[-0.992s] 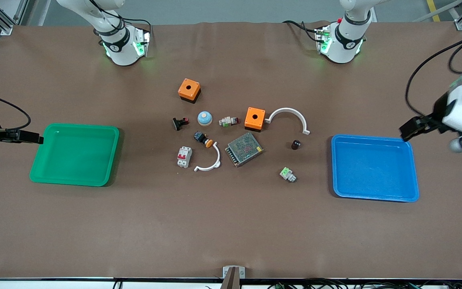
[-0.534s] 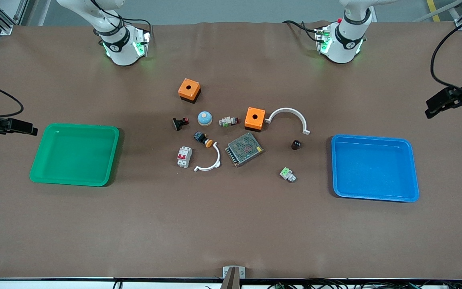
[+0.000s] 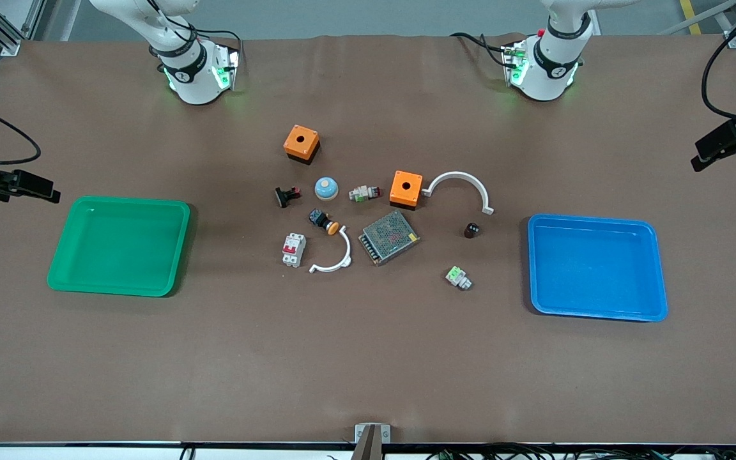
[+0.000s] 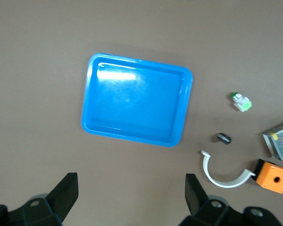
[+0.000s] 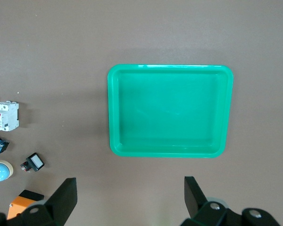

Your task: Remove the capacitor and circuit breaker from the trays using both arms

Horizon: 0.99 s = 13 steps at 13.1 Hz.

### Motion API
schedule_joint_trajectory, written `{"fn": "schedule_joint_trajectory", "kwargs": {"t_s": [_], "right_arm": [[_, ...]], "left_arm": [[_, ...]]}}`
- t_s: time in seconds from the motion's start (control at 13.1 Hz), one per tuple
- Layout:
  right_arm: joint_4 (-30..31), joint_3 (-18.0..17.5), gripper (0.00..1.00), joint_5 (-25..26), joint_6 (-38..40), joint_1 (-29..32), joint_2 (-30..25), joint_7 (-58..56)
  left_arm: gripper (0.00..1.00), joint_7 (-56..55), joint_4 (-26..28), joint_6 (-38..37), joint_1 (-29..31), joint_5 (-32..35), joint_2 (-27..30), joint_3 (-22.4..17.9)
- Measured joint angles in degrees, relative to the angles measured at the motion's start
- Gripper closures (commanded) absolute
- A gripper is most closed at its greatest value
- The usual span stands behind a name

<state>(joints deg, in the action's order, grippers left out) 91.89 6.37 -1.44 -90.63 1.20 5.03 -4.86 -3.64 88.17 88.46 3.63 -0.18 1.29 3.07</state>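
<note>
The capacitor (image 3: 471, 230), a tiny black cylinder, stands on the table between the parts cluster and the blue tray (image 3: 598, 268); the left wrist view shows the capacitor (image 4: 223, 138) beside that blue tray (image 4: 137, 99). The breaker (image 3: 293, 249), a white block with a red lever, lies at the cluster's edge toward the green tray (image 3: 119, 246); the breaker (image 5: 4, 116) also shows in the right wrist view. My left gripper (image 3: 700, 160) hangs open and empty over the left arm's end of the table. My right gripper (image 3: 52, 193) hangs open and empty over the right arm's end, by the green tray (image 5: 170, 110).
Around the two parts lie two orange boxes (image 3: 301, 143) (image 3: 406, 188), two white arcs (image 3: 464, 179) (image 3: 336, 259), a metal mesh unit (image 3: 389, 237), a blue dome (image 3: 326, 188), green-and-white connectors (image 3: 458, 277), an orange-capped push-button (image 3: 324, 222) and a black-and-red clip (image 3: 286, 195).
Both grippers have drawn outward toward the table's ends: the left one away from the blue tray, the right one slightly away from the green tray. Nothing on the table moved.
</note>
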Motion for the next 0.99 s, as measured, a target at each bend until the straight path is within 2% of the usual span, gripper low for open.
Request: {"fn": "schedule_joint_trajectory", "kwargs": {"t_s": [0.46, 0.69, 0.99], "right_arm": [[0.4, 0.5, 0.0, 0.1, 1.0, -0.5, -3.5, 0.0], [0.6, 0.9, 0.0, 0.1, 2.2, -1.0, -5.3, 0.0], [0.7, 1.2, 0.0, 0.1, 2.4, -1.0, -7.0, 0.0]], "left_arm": [[0.0, 0.0, 9.2, 5.3, -0.4, -0.2, 4.8, 1.2], [0.0, -0.1, 9.6, 5.4, -0.5, -0.2, 6.1, 2.9], [0.0, -0.1, 9.4, 5.4, -0.5, -0.2, 6.3, 3.0]]}}
